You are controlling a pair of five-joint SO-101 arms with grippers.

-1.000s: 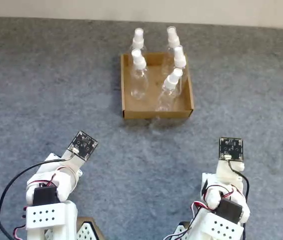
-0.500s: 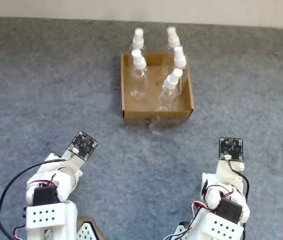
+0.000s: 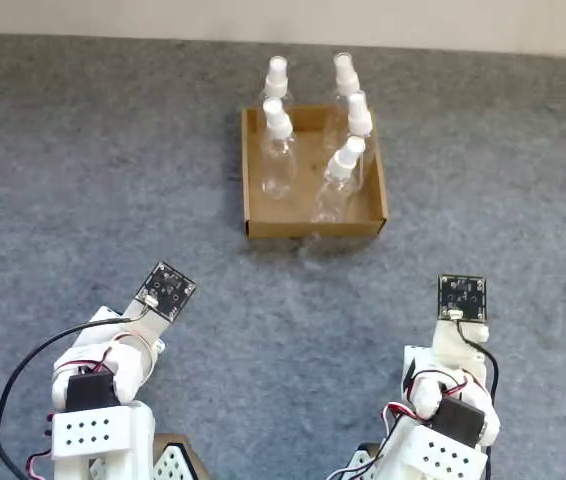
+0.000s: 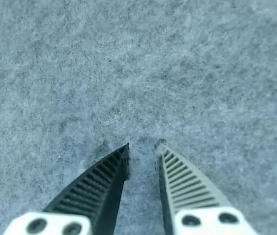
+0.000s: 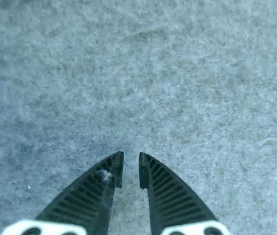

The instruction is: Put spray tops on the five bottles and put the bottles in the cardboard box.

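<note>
Since all five bottles [image 3: 279,168] carry spray tops [image 3: 349,150] and are grouped at the cardboard box [image 3: 313,229], the task appears complete or nearly so. Three bottles stand clearly inside, but the two rear ones may be within the back wall or just behind it — this cannot be determined. Left gripper [image 4: 142,146] and right gripper [image 5: 130,155] hang over bare tabletop [image 3: 113,180], well apart from the box — fingers slightly parted, grasping nothing.
</note>
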